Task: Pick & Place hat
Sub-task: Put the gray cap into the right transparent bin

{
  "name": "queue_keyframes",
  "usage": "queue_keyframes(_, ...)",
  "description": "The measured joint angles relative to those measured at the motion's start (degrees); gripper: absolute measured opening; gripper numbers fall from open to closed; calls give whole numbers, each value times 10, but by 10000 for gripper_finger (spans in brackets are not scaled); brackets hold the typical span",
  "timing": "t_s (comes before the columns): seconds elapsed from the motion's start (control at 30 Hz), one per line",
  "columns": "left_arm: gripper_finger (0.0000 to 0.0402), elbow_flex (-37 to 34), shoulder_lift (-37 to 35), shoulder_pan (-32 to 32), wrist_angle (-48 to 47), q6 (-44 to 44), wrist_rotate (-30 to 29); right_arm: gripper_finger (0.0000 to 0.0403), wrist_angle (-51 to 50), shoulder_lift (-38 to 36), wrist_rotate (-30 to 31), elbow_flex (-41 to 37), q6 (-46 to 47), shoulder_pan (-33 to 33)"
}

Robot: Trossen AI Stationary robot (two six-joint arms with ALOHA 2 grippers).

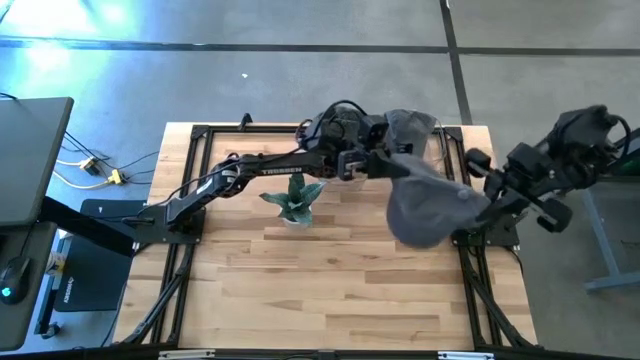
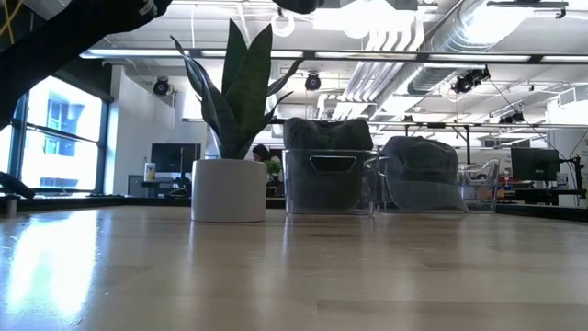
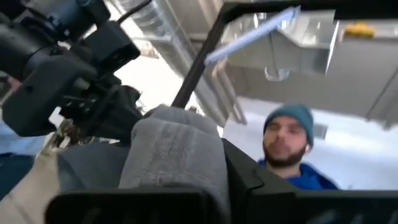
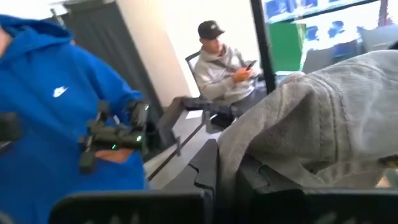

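Observation:
A grey hat (image 1: 430,200) hangs in the air over the right half of the table, between both grippers. My left gripper (image 1: 372,162) reaches in from the table's left and is shut on the hat's left side. My right gripper (image 1: 478,208) comes from the table's right edge and is shut on its right side. The left wrist view shows grey cloth (image 3: 177,149) bunched between that arm's fingers. In the right wrist view the hat (image 4: 323,118) fills the right of the picture. The low view does not show this hat. My left gripper pinches the hat's left edge (image 3: 174,168) between its two fingers, coming roughly level from the table's left. The hat is lifted clear of the table. My right gripper pinches the hat's right-hand edge (image 4: 249,168) between its fingers, coming from the table's right side. The cloth bulges away past the fingers and hangs clear of the table.
A snake plant in a white pot (image 1: 295,200) (image 2: 230,184) stands near the table's middle, just left of the hat. Two clear bins holding dark hats (image 2: 328,175) (image 2: 423,175) sit at the far edge (image 1: 412,128). People show in the room beyond the table.

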Motion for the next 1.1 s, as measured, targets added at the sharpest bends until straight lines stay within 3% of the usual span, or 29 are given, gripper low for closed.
queue_keyframes(0.3,164,0,0,38,-12,91,128,6,-3,2,4,0,14,0)
queue_keyframes(0.4,194,0,-3,50,-69,137,151,4,-3,2,4,0,17,0)
queue_keyframes(0.47,195,-1,-17,53,-148,195,152,7,-6,2,4,0,36,0)
queue_keyframes(0.6,167,0,-61,53,-389,437,103,5,-34,2,5,0,70,0)
queue_keyframes(0.77,119,-1,-119,52,-619,658,-72,6,-83,2,30,0,110,0)
queue_keyframes(0.87,94,2,-140,53,-641,712,-143,6,-90,2,46,0,113,0)
queue_keyframes(0.93,83,-1,-163,54,-651,713,-128,3,-88,3,49,0,106,0)
queue_keyframes(1.1,89,2,-173,22,-553,705,-78,7,-76,6,58,0,99,0)
